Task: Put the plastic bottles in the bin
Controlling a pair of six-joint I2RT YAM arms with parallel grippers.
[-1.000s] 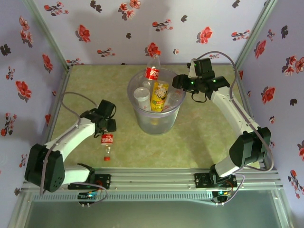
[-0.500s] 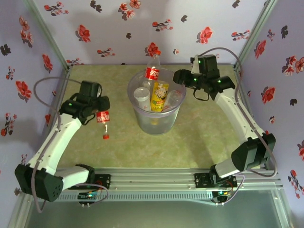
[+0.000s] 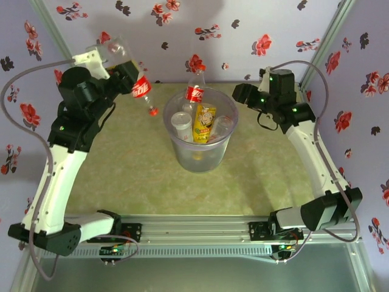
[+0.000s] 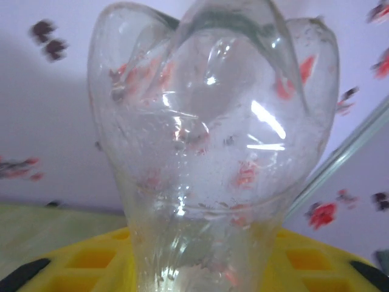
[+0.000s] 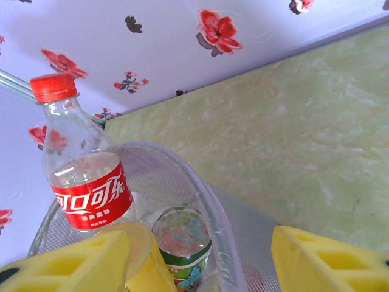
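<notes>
High beside the bin (image 3: pixel 200 156), left fingers (image 3: pixel 126 72) grip a bottle (image 3: pixel 142 90).

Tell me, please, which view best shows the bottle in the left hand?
The top external view: the held bottle is whole, red cap angled toward the bin, in the left hand. The left wrist view gives a close-up of its clear base; the right wrist view faces the bin.

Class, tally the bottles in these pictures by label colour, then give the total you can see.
Red label: 2, held bottle in left pincer, red bottle in bin
Yellow label: 1, yellow bottle
Green label: 1, green bottle
Label hidden: 1, white-ended bottle
Total: 5 seen
</notes>
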